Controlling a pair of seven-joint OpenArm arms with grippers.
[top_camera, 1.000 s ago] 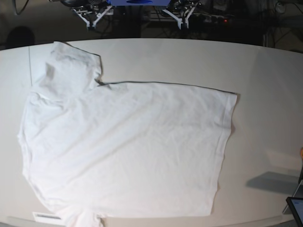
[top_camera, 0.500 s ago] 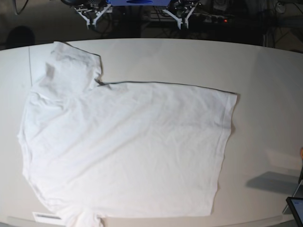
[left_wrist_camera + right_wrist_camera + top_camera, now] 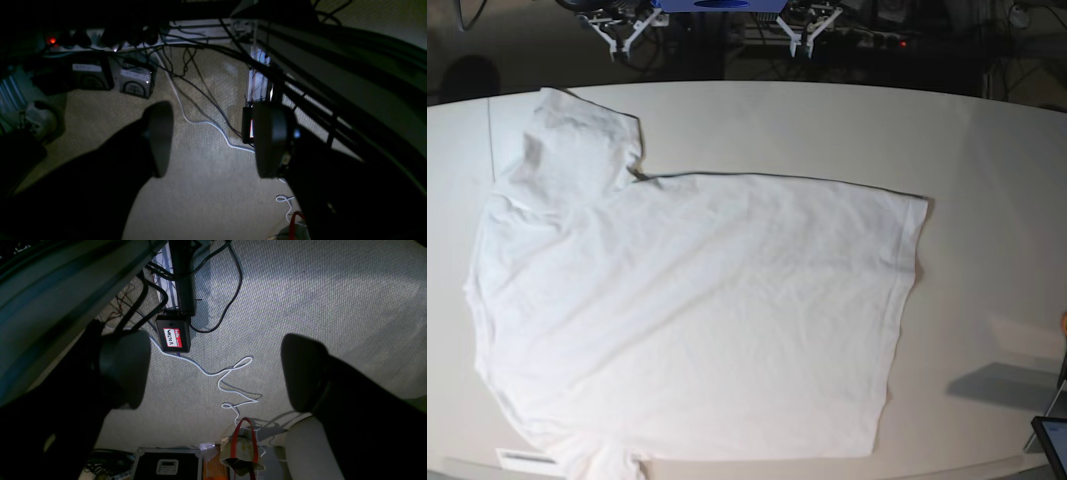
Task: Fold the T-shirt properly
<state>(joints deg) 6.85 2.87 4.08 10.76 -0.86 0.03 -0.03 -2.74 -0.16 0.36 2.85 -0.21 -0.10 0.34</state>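
The T-shirt (image 3: 687, 320) lies spread flat across the tabletop (image 3: 987, 200), unfolded, with one sleeve sticking up toward the far left corner and the hem running down the right-hand side. The lower edge slips off the bottom of the base view, so I can't say how the other sleeve lies. The shirt has not shifted at all over the last second; its outline and wrinkles look the same.

What has changed is back at the far edge, beyond the table. Both arms are parked there, pointing down at the carpet (image 3: 300, 290) and its tangle of cables (image 3: 206, 123), nowhere near the cloth. The right gripper (image 3: 213, 373) now stands with its jaws spread wide apart and nothing between them, as wide as a moment ago. The left gripper (image 3: 210, 140) also shows a clear gap between its dark fingers (image 3: 160, 136), with nothing held, having pinched down and reopened within the second. In the base view the white fingers at the top edge seem to have shuffled slightly, though they are small and half cut off there.

To my eye this looks like flexing before the work: no fold has been started, and both arms have yet to reach the shirt.
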